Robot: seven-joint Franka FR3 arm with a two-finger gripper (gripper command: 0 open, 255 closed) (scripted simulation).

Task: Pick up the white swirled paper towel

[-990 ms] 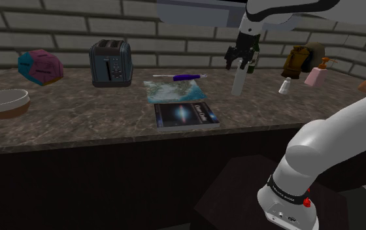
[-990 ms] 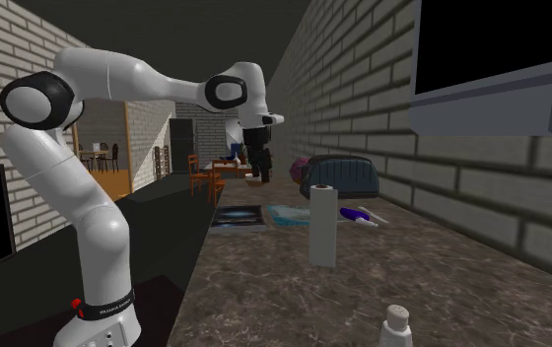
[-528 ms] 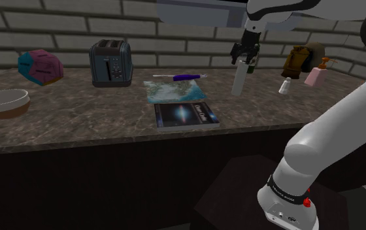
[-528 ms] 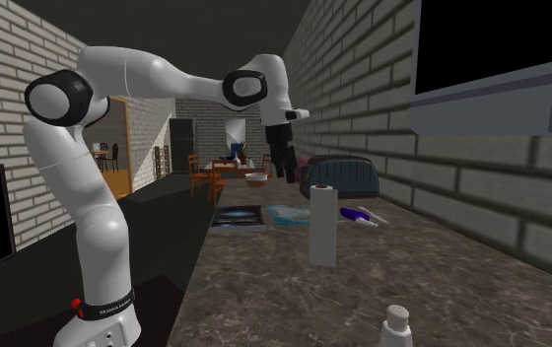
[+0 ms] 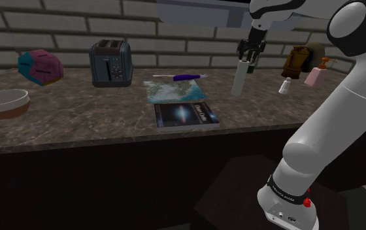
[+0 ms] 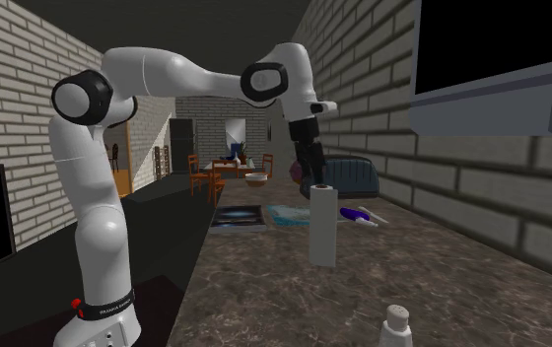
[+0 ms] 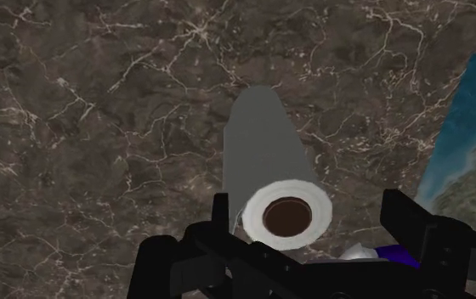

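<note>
Dark stone veined with pale cracks forms the counter (image 5: 77,124), backed by a grey brick wall (image 5: 57,29). At the upper right of the shoulder view the roll (image 5: 240,82) stands upright, a slim pale cylinder. The black claw (image 5: 248,61) hangs straight over its top end, carried by the white arm (image 5: 332,131). Left of the roll lie a purple pen (image 5: 185,77), a mottled blue-green sheet (image 5: 174,91) and a glossy dark book (image 5: 185,114) at the sheet's near edge. A boxy dark toaster (image 5: 110,63) with two slots on top sits at upper left, and a lumpy pink-and-teal thing (image 5: 40,66) lies further left. At the left edge is a round bowl (image 5: 4,102), brown outside and pale inside; what it holds cannot be told. Right of the roll stand a small white shaker (image 5: 284,85), a pink pump bottle (image 5: 318,74) and a brown object (image 5: 297,62).

In the second exterior view the roll (image 6: 323,227) stands mid-frame on the counter. The claw (image 6: 315,175) points down at its top, with the toaster (image 6: 348,177) behind. The shaker (image 6: 395,325) sits at the bottom edge.

The wrist view looks down the roll (image 7: 262,144): a smooth grey side, and a white round end with a brown core. The fingers (image 7: 406,217) are spread either side of that end, one just beside its rim and the other apart, so they are not pinching it. The blue-green sheet (image 7: 466,153) lies past the farther finger.
</note>
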